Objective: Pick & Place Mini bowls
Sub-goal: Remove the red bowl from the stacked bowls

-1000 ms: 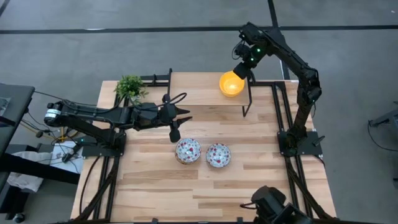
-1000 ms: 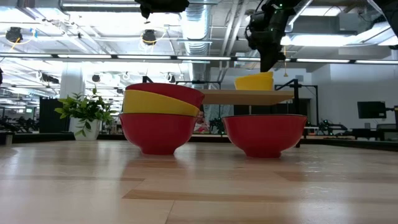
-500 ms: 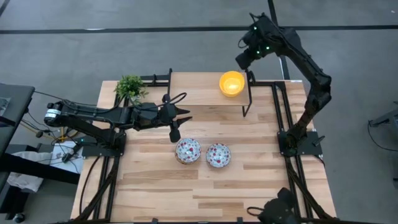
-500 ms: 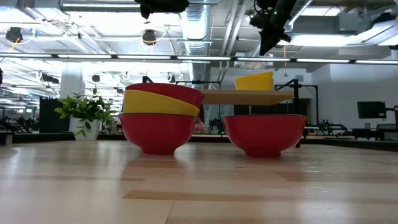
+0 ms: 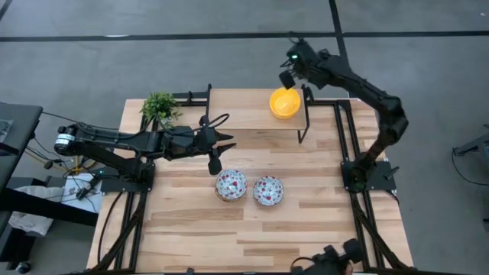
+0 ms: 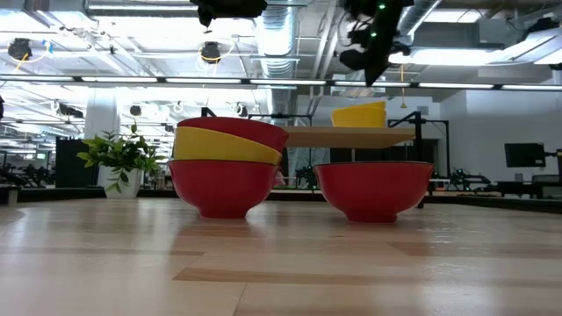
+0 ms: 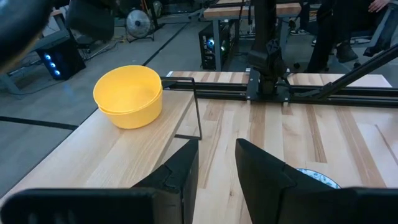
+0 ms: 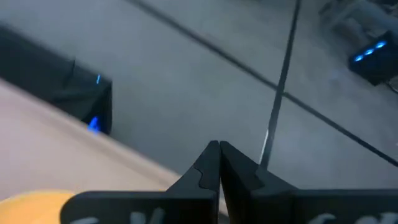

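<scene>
Pale wooden table [image 5: 229,229]: stacked red and yellow bowls [image 5: 231,184] beside single speckled bowl [image 5: 268,190]. Empty bright yellow bowl [image 5: 284,103] on raised shelf. Right gripper [image 5: 289,76] closed empty above; left gripper [image 5: 216,163] parted, empty

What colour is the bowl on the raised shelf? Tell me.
Plain bright yellow bowl, clearest in the left wrist view.

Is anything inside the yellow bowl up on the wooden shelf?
The yellow bowl looks empty: from above and from the left wrist view only its plain yellow inside shows. It may be two bowls nested, since a seam runs around its side; whatever lies under it is hidden.
</scene>
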Robot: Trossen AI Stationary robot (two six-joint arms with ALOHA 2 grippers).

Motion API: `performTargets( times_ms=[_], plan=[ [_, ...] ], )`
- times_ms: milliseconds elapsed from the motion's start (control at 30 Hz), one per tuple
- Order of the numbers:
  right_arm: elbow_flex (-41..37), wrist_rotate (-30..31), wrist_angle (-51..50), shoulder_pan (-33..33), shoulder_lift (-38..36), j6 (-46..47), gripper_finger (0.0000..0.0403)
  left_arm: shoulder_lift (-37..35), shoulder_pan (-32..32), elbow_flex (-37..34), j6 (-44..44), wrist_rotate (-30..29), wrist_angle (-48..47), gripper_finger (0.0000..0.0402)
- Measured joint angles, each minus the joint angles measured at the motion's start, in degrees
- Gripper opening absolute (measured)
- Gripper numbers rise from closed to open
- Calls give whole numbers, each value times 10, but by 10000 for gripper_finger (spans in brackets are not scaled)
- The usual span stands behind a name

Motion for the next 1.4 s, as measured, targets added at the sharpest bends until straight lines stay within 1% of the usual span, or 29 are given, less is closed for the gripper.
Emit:
performTargets(
  times_ms=[67,167,267,333,433,567,733,833,1000,1400],
  plan=[
    [-45,0,52,-14,-38,0,0,0,0,0,0,0,0,106],
    [-138,-5,150,-37,-106,1,0,0,0,0,0,0,0,106],
    [-238,-46,259,-60,-176,-14,0,0,0,0,0,0,0,106],
    [-305,-58,334,-69,-210,-20,0,0,0,0,0,0,0,106],
    [-391,-60,426,-73,-240,-30,0,0,0,0,0,0,0,106],
    [-458,-63,501,-79,-248,-46,0,0,0,0,0,0,0,106],
    [-474,-64,552,-89,-224,-52,0,0,0,0,-4,0,0,106],
    [-474,-87,563,-97,-205,-53,0,0,0,0,-5,0,0,106],
    [-474,-92,566,-99,-185,-53,0,0,0,0,-4,0,0,106],
    [-474,-92,550,-99,-183,-67,0,0,0,0,-4,0,0,106]
  ],
)
